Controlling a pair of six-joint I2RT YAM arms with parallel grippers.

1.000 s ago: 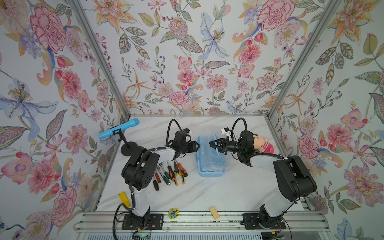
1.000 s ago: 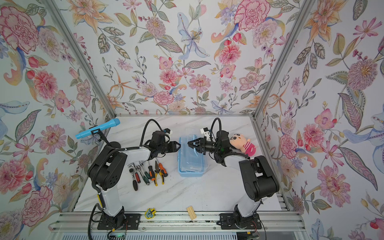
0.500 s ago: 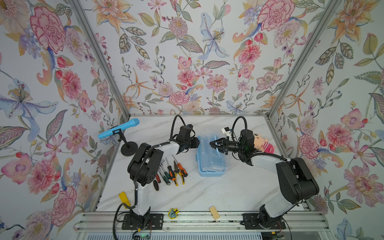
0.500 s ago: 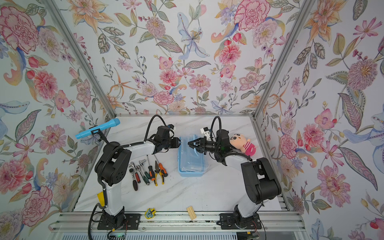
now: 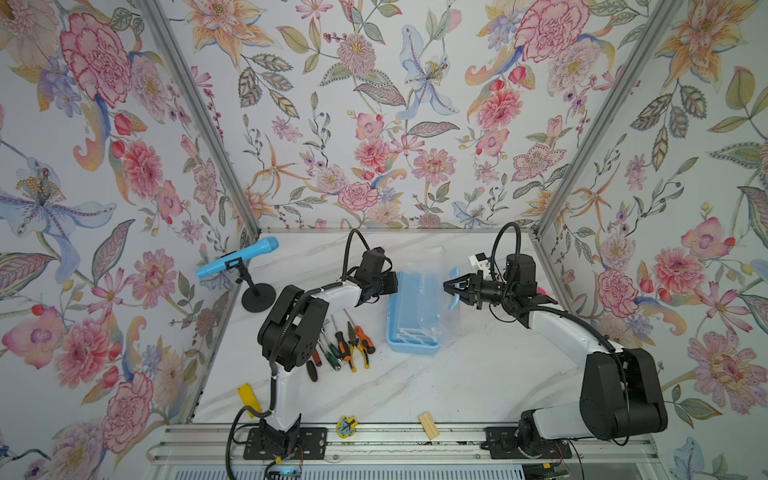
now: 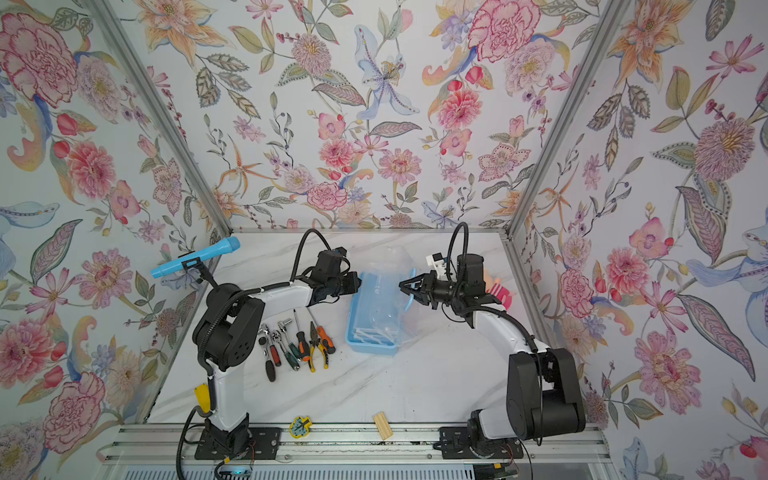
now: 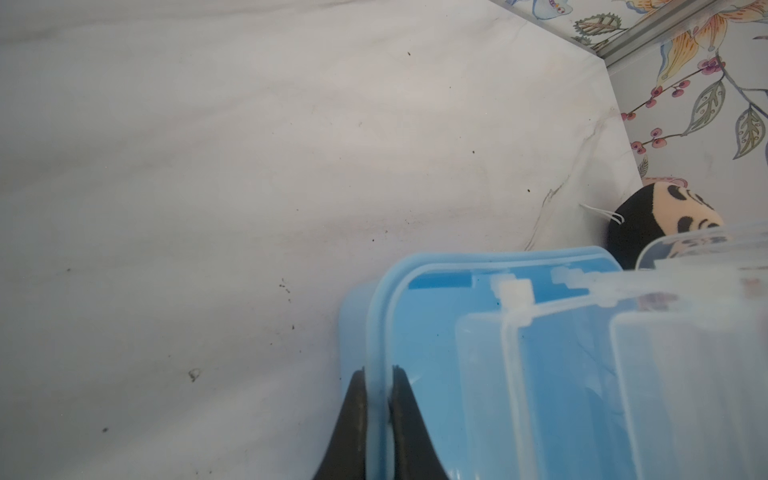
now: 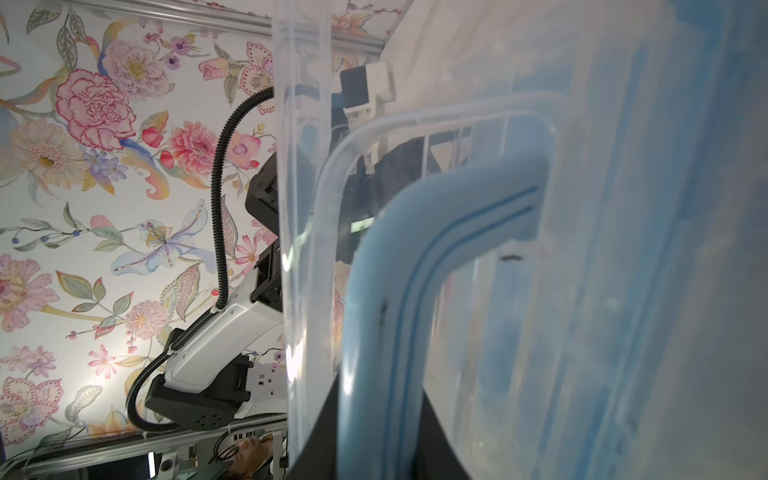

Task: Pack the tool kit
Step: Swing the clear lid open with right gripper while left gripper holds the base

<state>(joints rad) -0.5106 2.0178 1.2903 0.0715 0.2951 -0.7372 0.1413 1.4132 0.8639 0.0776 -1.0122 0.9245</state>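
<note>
Pinching the tool box [image 7: 374,307] by its thin blue rim, my left gripper [image 7: 377,374] closed flat on the wall. My right gripper [image 5: 451,289] clamped on the blue handle [image 8: 415,257] of the clear lid [image 5: 432,266], lid raised. Box sits central on table [image 5: 478,386], tools [image 5: 345,345] just beside. I judge it light, flexy, slick; rim and handle are my holds, not panels.

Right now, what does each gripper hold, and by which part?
The left gripper pinches the tool box by its blue side rim; the right gripper holds the clear lid by its blue handle.
</note>
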